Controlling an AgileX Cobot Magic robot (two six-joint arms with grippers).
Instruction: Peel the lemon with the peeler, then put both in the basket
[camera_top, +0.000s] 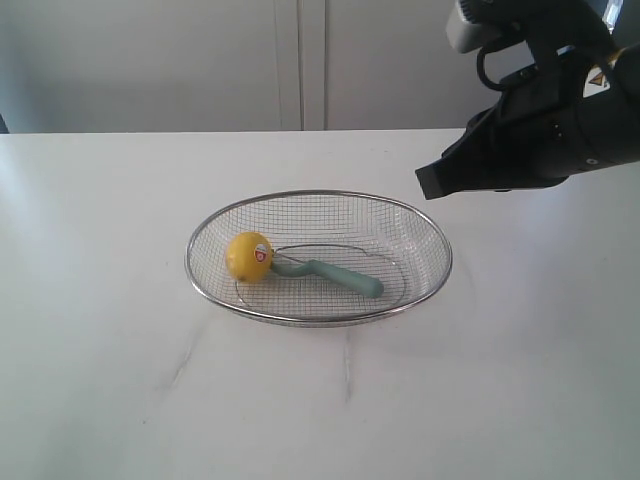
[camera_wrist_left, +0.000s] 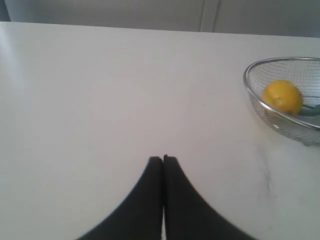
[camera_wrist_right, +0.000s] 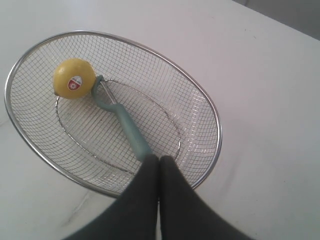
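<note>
The silver wire-mesh basket (camera_top: 430, 235) stands in the middle of the white table. Inside it lies the yellow lemon (camera_top: 248, 256) with its white-and-red sticker, at the basket's left side. The teal-handled peeler (camera_top: 340, 274) lies beside it, its head touching the lemon. My right gripper (camera_top: 432, 181) hangs above the basket's right rim, shut and empty. In the right wrist view the right gripper (camera_wrist_right: 159, 158) is above the peeler (camera_wrist_right: 131, 133), with the lemon (camera_wrist_right: 74, 78) and the basket (camera_wrist_right: 212, 115) below. My left gripper (camera_wrist_left: 163, 159) is shut and empty over bare table, left of the basket (camera_wrist_left: 257, 65) and the lemon (camera_wrist_left: 283, 97).
A white wall with cabinet seams (camera_top: 300, 60) runs behind the table. The white table (camera_top: 100, 380) stretches around the basket on all sides.
</note>
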